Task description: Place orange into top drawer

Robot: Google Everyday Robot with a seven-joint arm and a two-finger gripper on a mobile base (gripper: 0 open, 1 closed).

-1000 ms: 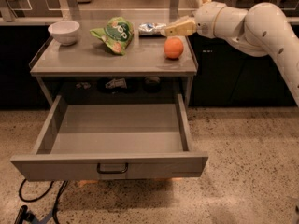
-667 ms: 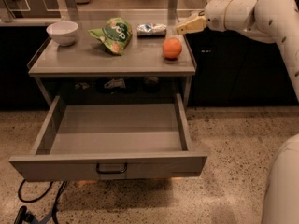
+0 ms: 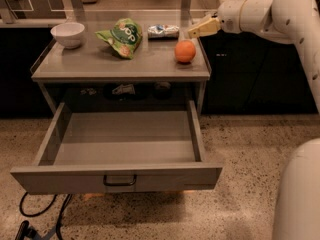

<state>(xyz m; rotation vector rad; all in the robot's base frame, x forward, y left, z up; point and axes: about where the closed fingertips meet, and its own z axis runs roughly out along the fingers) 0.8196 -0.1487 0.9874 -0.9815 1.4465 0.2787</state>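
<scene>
Gripper (image 3: 202, 28) at the counter's right rear corner, raised a little above the surface, tip pointing left toward the back edge. Jaws: parted wide; nothing seen between them. White arm (image 3: 280, 11) runs off to the right and upward from the wrist.

Orange (image 3: 185, 51) sits on the counter (image 3: 90, 66) near the right edge, in front of the gripper and apart from it, not touching. It is the closest object to the tip.

Small white-and-blue packet (image 3: 163, 31) lies along the back edge, just left of the gripper. Green snack bag (image 3: 123, 37) rests mid-counter, crumpled, left of the packet. White bowl (image 3: 68, 34) stands upright at the left rear corner.

Top drawer (image 3: 125, 141) is pulled fully out below the counter's front edge, its flat grey front panel toward the camera, dark handle (image 3: 120, 180) at the centre. Orange is on the counter, not in the drawer.

Dim shapes show in the gap under the counter, too dark to identify. Black cables (image 3: 35, 216) trail on the speckled floor (image 3: 240, 149) by the drawer's left front corner.
</scene>
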